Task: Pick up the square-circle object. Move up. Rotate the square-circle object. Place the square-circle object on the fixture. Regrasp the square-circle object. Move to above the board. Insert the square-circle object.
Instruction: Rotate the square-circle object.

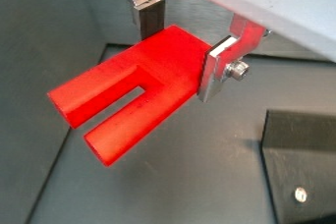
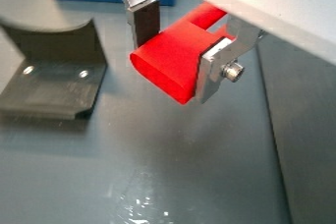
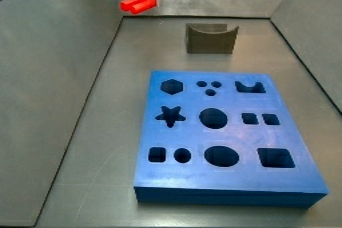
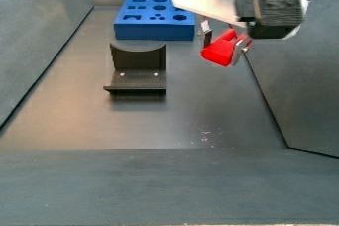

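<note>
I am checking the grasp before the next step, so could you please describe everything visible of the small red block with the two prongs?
The small bright red plastic block is oblong, smooth and matte, with two short prongs split by a narrow slot at one end. The gripper holds it by the opposite end, its jaws closed on the block's sides. It hangs tilted in the air, clear of the grey floor, beside the dark olive notched fixture and apart from the blue board.

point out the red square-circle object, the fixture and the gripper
square-circle object (image 1: pixel 125 100): wrist view, its red body.
fixture (image 3: pixel 210 38): side view, its front face.
gripper (image 1: pixel 187 43): wrist view, midway between the fingertips, shut on the piece, raised above the floor.
</note>
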{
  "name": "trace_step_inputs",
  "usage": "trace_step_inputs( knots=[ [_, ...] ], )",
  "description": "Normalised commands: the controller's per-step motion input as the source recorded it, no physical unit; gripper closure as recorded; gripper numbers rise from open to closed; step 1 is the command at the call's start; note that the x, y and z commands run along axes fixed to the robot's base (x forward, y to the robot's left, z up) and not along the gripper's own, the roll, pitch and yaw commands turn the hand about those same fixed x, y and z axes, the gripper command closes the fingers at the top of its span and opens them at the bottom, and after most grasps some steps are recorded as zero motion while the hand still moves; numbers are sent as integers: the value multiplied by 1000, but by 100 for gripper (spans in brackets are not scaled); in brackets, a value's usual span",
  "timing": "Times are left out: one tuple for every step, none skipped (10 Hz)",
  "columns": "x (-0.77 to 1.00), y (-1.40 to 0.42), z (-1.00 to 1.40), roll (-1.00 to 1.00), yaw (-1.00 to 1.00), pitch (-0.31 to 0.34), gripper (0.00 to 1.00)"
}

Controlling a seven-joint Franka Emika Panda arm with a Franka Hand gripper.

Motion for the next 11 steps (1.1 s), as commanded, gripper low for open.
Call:
trace_step_inputs(
  knots=[
    [18, 26, -43, -1, -1000, -4, 100],
    [18, 26, -42, -1, -1000, -4, 100],
    [18, 26, -42, -1, -1000, -4, 100],
    [19, 26, -41, -1, -1000, -4, 100],
    [19, 25, -41, -1, -1000, -4, 100],
    [18, 25, -41, -1, -1000, -4, 100],
    [18, 25, -41, -1, -1000, -4, 100],
    [18, 25, -41, -1, -1000, -5, 100],
    [18, 25, -41, -1, -1000, -5, 100],
    [18, 25, -41, -1, -1000, -5, 100],
    [18, 25, -41, -1, -1000, -5, 100]
  ],
)
